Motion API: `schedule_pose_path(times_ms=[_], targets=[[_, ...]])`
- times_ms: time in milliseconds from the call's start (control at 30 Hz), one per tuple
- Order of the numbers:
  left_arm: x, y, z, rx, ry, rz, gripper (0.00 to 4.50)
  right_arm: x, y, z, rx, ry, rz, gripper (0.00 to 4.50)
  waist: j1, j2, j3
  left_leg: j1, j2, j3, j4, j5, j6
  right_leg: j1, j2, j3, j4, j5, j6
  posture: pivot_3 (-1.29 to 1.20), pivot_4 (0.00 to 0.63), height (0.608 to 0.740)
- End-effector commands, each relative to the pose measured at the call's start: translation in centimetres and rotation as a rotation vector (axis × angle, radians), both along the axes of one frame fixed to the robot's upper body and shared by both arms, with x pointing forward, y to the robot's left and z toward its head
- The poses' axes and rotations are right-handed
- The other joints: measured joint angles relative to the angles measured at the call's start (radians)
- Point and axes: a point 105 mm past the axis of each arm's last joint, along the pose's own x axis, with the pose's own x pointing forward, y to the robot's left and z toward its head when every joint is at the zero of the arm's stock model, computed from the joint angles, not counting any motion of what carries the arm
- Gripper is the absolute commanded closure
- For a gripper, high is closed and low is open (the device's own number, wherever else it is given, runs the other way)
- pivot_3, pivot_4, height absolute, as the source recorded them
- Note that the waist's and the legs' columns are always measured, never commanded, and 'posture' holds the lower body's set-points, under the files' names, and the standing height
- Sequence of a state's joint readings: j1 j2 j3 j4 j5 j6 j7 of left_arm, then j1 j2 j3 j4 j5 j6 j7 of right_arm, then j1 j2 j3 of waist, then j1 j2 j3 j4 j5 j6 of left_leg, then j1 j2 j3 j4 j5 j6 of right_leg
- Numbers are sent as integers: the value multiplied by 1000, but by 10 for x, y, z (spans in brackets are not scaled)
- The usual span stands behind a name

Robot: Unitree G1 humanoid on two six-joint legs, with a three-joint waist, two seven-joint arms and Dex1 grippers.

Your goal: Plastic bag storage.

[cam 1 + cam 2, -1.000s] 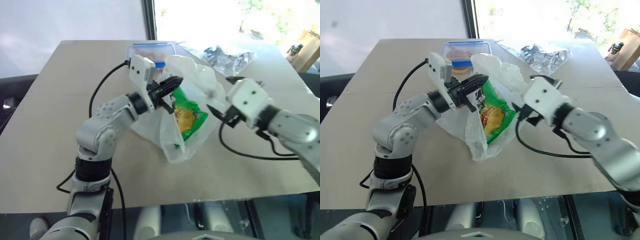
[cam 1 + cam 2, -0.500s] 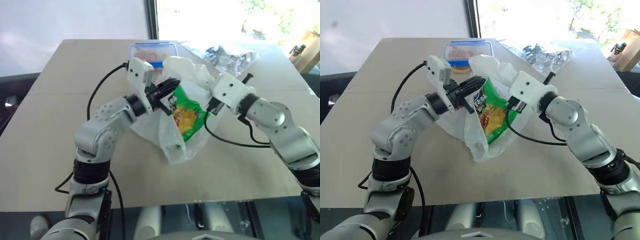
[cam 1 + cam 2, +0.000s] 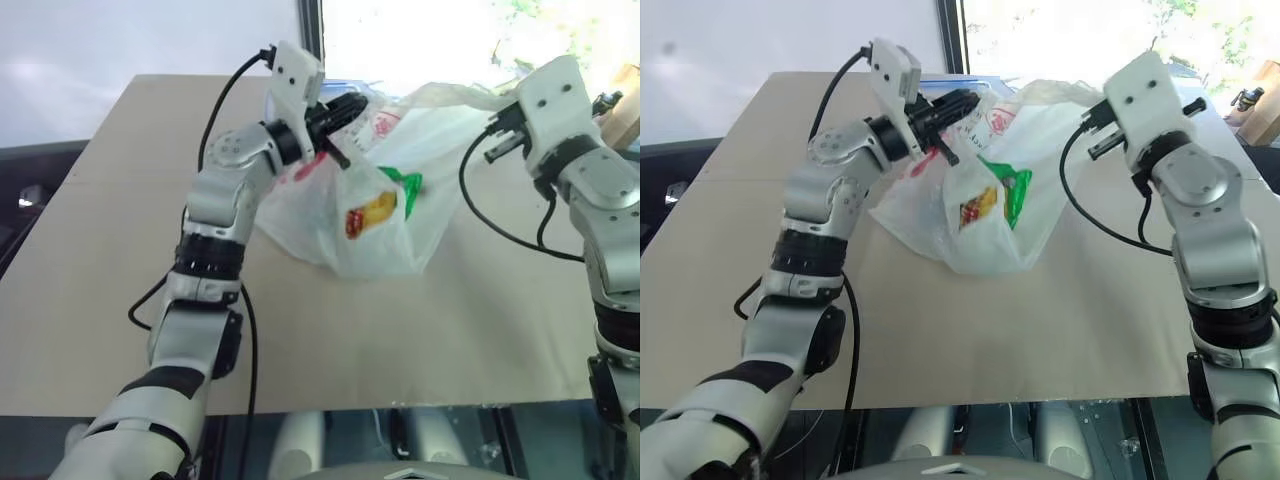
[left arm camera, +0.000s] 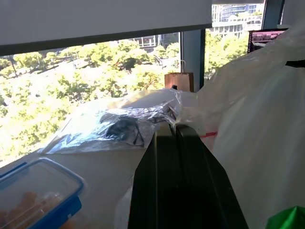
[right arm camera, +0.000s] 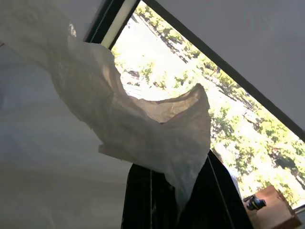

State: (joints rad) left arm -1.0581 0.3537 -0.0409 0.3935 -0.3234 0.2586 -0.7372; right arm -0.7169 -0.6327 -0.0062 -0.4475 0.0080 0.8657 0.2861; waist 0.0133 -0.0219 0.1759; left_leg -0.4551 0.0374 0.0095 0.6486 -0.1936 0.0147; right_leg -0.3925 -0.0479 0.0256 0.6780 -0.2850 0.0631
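Hanging stretched between both claws above the tabletop (image 3: 120, 280), the plastic bag (image 3: 380, 215) is carrying a green snack packet (image 3: 400, 188) inside. Left claw (image 3: 345, 108) is clamping one rim edge; right claw (image 5: 178, 191) is pinching the other, so the mouth is spreading. A second earlier the right claw was gaping beside the slumped bag.
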Motion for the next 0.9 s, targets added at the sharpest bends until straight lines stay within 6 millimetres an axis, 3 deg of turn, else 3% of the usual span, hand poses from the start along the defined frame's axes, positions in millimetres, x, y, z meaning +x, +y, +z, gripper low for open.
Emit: schedule_pose_path(times_ms=[33, 100, 133, 200, 333, 467, 600, 733, 900], targets=[[-2, -8, 17, 26, -86, -51, 4500, -19, -6, 20, 28, -73, -34, 4402, -1, 0, 0, -2, 0, 0, 0, 0, 0, -2, 0, 0, 0, 0, 0, 0, 150, 740], [-17, -10, 15, 0, -12, -179, 4500, -25, -1, 9, 44, -18, -11, 4402, -2, 0, 0, -4, 0, 0, 0, 0, 0, -5, 0, 0, 0, 0, 0, 0, 150, 740], [-27, -9, 13, -17, 30, -237, 3900, -28, 3, 3, 48, 9, 5, 4500, -3, 0, 0, -5, 0, 0, 0, 0, 0, -5, 0, 0, 0, 0, 0, 0, 150, 740], [-45, -5, 14, -94, 161, -329, 3339, -32, 8, -7, 56, 50, 25, 4500, -12, 0, 0, -6, 0, 0, -1, 2, -3, -5, 0, 0, 0, 0, 0, 0, 150, 740], [-99, 14, 9, -132, 466, -522, 1584, -35, 10, -19, 72, 100, 32, 4500, -38, 2, 1, -6, 1, -5, 0, 2, -4, -6, 0, 0, 1, 0, 0, 0, 150, 740], [-136, 27, 0, -64, 582, -549, 1584, -34, 10, -30, 81, 140, 37, 4500, -46, 2, 1, -5, 1, -10, 1, 2, -4, -5, 0, -2, 3, 0, 0, 0, 150, 740], [-164, 27, -29, 93, 717, -581, 1584, -32, 11, -38, 83, 163, 39, 4500, -39, 2, 1, 2, 0, -11, 1, 1, -1, 2, -1, -2, 4, 0, 0, 0, 150, 740], [-184, 22, -53, 208, 768, -619, 1584, -32, 15, -43, 83, 178, 48, 4500, -31, 2, 1, 7, 0, -11, 1, 1, -2, 6, 0, -3, 4, 0, 0, 0, 150, 740], [-189, 19, -76, 228, 933, -664, 1584, -34, 17, -47, 74, 192, 52, 4500, -25, 2, 1, 7, 0, -10, 0, 1, -2, 6, 0, -2, 4, 0, 0, 0, 150, 740]])
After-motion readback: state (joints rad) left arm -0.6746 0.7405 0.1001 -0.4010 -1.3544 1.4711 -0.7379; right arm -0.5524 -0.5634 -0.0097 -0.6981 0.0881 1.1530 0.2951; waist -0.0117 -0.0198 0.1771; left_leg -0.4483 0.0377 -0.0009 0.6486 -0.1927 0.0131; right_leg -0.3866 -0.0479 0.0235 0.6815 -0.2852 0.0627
